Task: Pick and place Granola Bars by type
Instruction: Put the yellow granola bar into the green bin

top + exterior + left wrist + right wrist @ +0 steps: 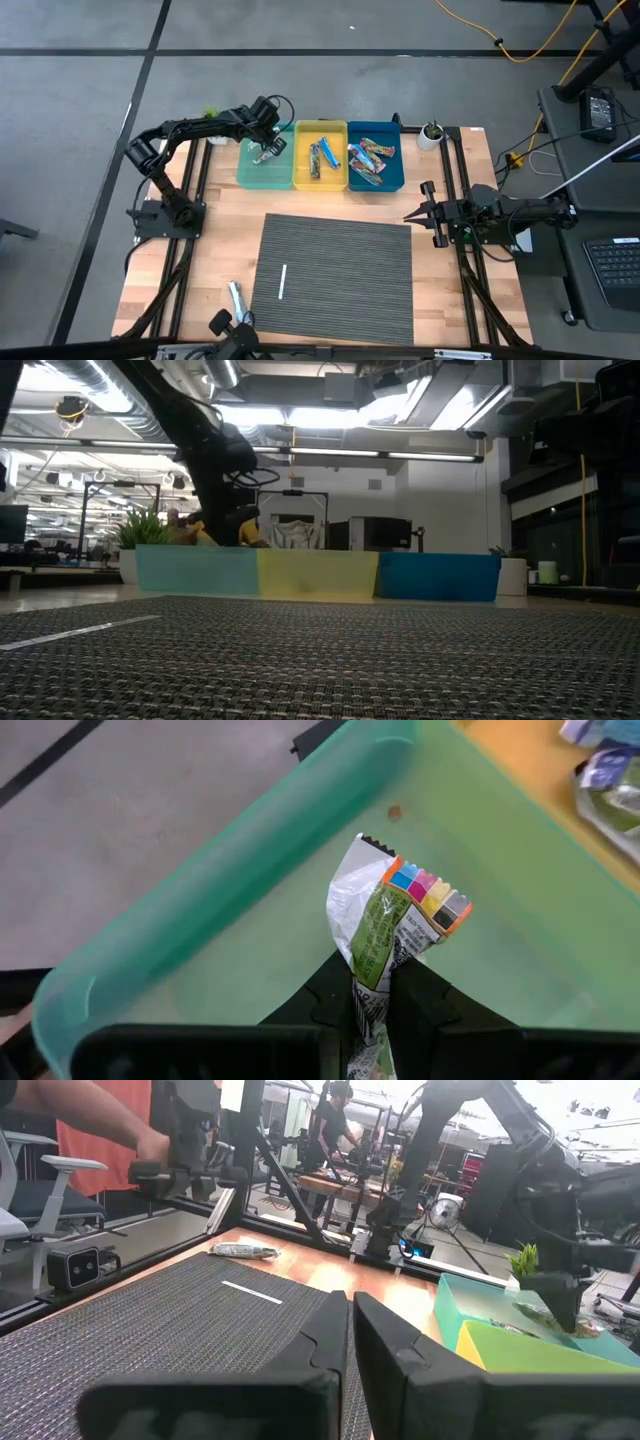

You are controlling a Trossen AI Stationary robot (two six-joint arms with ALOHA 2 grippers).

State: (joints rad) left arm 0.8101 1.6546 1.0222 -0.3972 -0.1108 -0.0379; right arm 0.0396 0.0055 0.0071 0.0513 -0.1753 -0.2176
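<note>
Left pincer (266, 152): fingers closed on one end of a silvery grey and green wrapped granola bar (385, 920), held over the translucent green plastic bin (250, 172) at the bench's far edge. Wrapper shows a strip of small colour squares (orange, blue, pink, yellow, grey) near its crimped end; fine print on the green panel is too small to read. No brand name legible. Whether the bar touches the bin floor cannot be told.

Left arm pose: base near the bench's left edge, elbow raised outward, forearm reaching toward the far edge, wrist over the green bin.

Next along the far edge: yellow plastic bin (320, 176), touching the green one, holds one blue-wrapped bar and one multicoloured bar. Beside it the blue plastic bin (391, 180) holds red-green-brown multicoloured bars (367, 160). Print on them unreadable.

Right pincer (413, 215): fingers pressed together, holding nothing, hovering at the right edge of the dark ribbed mat (340, 280), arm stretched in level from the bench's right edge.

On the mat, a thin white stick (282, 281). One silvery grey wrapped bar (236, 299) lies on bare wood near the bench's near-left corner. Small potted plant (431, 133) at the far-right corner.
</note>
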